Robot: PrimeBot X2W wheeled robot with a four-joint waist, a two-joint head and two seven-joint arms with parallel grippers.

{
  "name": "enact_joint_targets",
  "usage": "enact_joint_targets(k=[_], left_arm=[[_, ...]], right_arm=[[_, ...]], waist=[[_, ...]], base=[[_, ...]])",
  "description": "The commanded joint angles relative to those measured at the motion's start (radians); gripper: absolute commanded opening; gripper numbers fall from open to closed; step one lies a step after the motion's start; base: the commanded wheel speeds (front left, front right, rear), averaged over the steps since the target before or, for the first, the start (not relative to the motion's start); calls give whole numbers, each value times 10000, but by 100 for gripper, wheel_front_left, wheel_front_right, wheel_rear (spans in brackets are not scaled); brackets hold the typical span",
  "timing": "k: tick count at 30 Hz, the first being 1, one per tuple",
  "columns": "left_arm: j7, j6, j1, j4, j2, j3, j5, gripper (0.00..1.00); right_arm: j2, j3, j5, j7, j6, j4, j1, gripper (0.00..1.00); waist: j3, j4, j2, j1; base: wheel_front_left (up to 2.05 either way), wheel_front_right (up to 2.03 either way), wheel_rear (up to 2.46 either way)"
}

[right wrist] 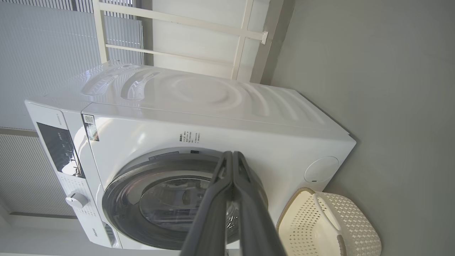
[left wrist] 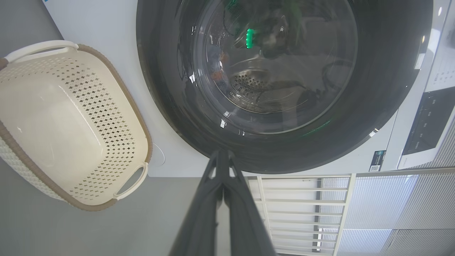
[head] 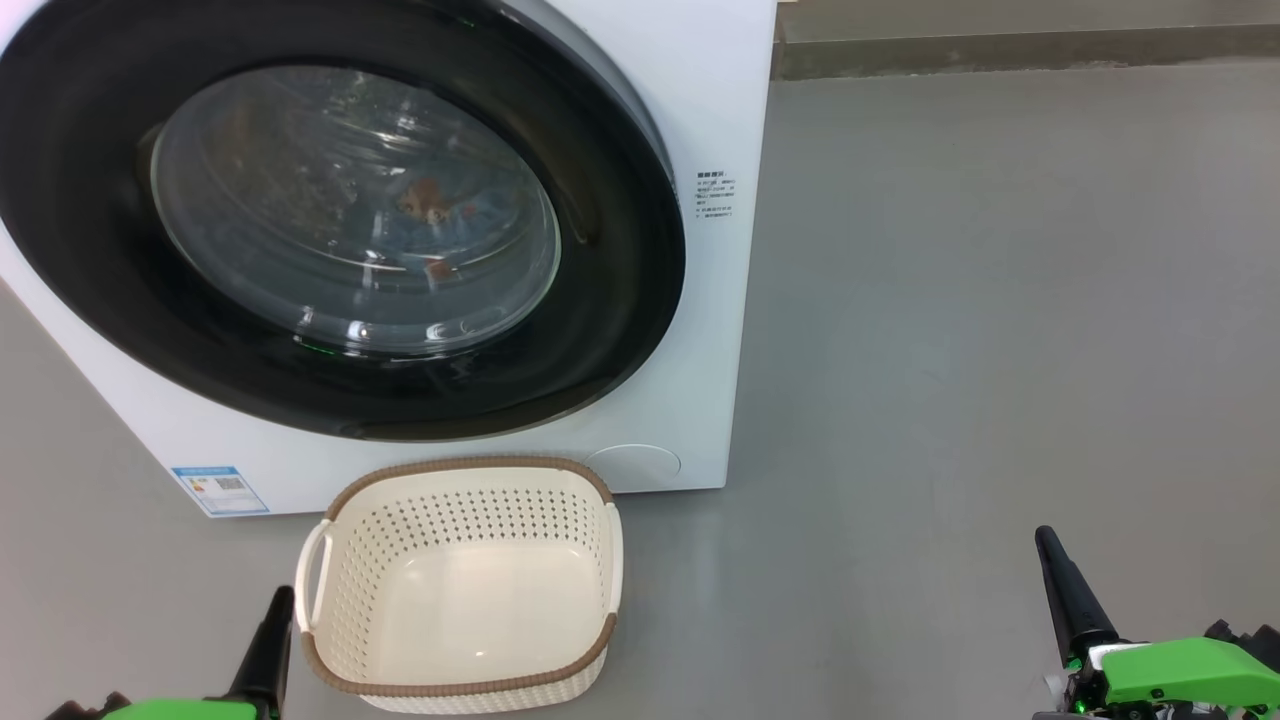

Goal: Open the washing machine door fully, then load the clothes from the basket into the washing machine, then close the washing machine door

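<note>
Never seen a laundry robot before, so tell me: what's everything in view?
washing machine: one, white, straight ahead.
washing machine door: one, black rim, clear glass, shut.
clothes: count unclear, light blue and orange, behind the glass.
basket: one, cream, brown rim, empty, before the machine.
sticker: one, blue, machine's lower left corner.
floor: grey, all around.
left gripper: one, dark, shut, left of basket.
right gripper: one, dark, shut, over bare floor.

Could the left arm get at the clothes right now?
Probably not. The clothes lie inside the washer behind the shut door, seen through its glass. The left gripper, jaws shut, hangs low beside the empty basket; the door would need opening first.
</note>
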Motion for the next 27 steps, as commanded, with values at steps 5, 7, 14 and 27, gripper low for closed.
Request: enact_joint_targets(k=[5,7,14,27], left_arm=[[204,-29,-611,-185,75,362,-633,0],[262,-29,-645,-184,66,380,-839,0],[456,-31,-756,-181,34,440,-1523,0],[455,-31,-756,-181,33,439,-1525,0]], right_arm=[[17,89,684,186,-10,-407,-442,0],[31,62,877,245,-10,-443,-447,0],[78,-25,1519,440,-11,-562,-464,0],[78,-24,1519,439,-11,-562,-463,0]], waist=[[1,19,0,0],[1,27,0,0],[2,53,0,0],[2,53,0,0]], base=[[0,0,0],[0,0,0],[0,0,0],[0,0,0]])
